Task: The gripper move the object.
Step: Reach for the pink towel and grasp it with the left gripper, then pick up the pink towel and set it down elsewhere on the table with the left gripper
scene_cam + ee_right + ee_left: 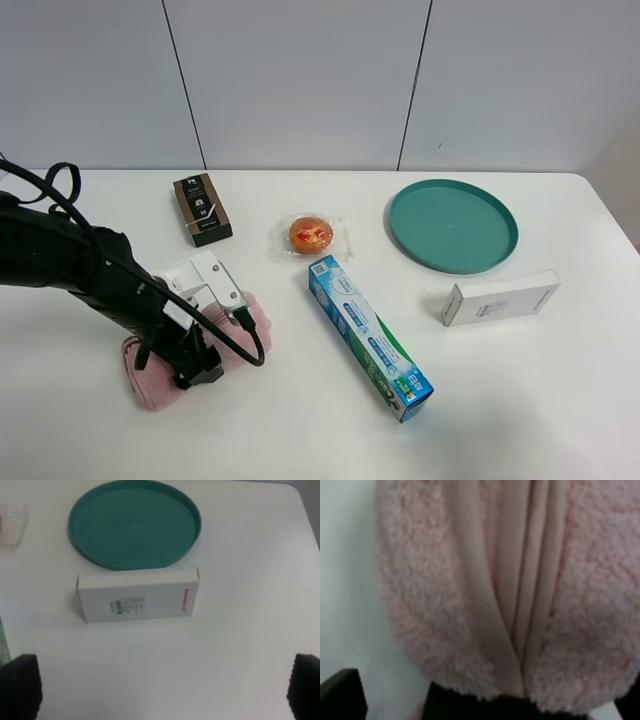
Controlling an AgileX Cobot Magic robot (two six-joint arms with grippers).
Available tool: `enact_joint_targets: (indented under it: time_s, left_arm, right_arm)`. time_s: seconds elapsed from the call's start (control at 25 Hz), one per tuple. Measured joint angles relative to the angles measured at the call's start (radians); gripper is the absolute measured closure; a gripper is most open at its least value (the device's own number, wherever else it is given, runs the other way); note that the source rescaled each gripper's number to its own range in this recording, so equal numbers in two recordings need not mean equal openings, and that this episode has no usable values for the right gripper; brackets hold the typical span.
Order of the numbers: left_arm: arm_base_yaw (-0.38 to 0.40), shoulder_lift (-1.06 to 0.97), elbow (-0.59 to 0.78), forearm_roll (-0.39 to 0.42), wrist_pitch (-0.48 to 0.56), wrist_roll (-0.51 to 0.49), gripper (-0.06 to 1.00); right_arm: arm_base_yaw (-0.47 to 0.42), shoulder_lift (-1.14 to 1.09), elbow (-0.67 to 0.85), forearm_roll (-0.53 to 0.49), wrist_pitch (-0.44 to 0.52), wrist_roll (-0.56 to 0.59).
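The left claw (pixel 196 366) sits low on the towel (pixel 150 385), which lies right under it, likely to catch its narrow middle; whether the jaws already grip I cannot tell.

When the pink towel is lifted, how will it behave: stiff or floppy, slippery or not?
The pink towel looks fleecy and loosely folded, so its ends will probably sag. The fuzzy pile should grip well and is hardly slippery. It seems light and lies flat, so rolling is unlikely.

We see the left hand (pixel 197 362) hiding the middle of the pink towel (pixel 150 386), whose blurred folds overrun the left wrist view.
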Motion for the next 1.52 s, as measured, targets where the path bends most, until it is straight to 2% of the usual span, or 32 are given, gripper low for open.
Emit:
enact_joint_targets:
  time_s: [0.36, 0.44, 0.56, 0.64, 0.72, 0.76, 0.84, 0.88, 1.16, 1.52]
  left_arm:
    - [0.000, 0.000, 0.000, 0.000, -0.015, 0.000, -0.06]
    - [0.000, 0.000, 0.000, 0.000, -0.015, 0.000, -0.02]
    - [0.000, 0.000, 0.000, 0.000, -0.015, 0.000, 0.10]
    - [0.000, 0.000, 0.000, 0.000, -0.015, 0.000, 0.21]
    - [0.000, 0.000, 0.000, -0.001, -0.015, 0.000, 0.37]
    - [0.000, 0.000, 0.000, -0.003, -0.015, 0.000, 0.50]
    - [0.000, 0.000, 0.000, -0.003, -0.014, 0.000, 0.82]
    - [0.000, 0.000, 0.000, -0.003, -0.013, 0.000, 0.92]
    - [0.000, -0.033, 0.000, -0.002, 0.029, 0.000, 0.94]
    - [0.000, -0.242, 0.001, -0.002, 0.152, -0.056, 0.94]
  right_arm:
    - [0.000, 0.000, 0.000, 0.000, 0.000, 0.000]
    - [0.000, 0.000, 0.000, 0.000, 0.000, 0.000]
    - [0.000, 0.000, 0.000, 0.000, 0.000, 0.000]
    - [0.000, 0.000, 0.000, 0.000, 0.000, 0.000]
    - [0.000, 0.000, 0.000, 0.000, 0.000, 0.000]
    - [0.000, 0.000, 0.000, 0.000, 0.000, 0.000]
    - [0.000, 0.000, 0.000, 0.000, 0.000, 0.000]
    - [0.000, 0.000, 0.000, 0.000, 0.000, 0.000]
    - [0.000, 0.000, 0.000, 0.000, 0.000, 0.000]
    - [0.000, 0.000, 0.000, 0.000, 0.000, 0.000]
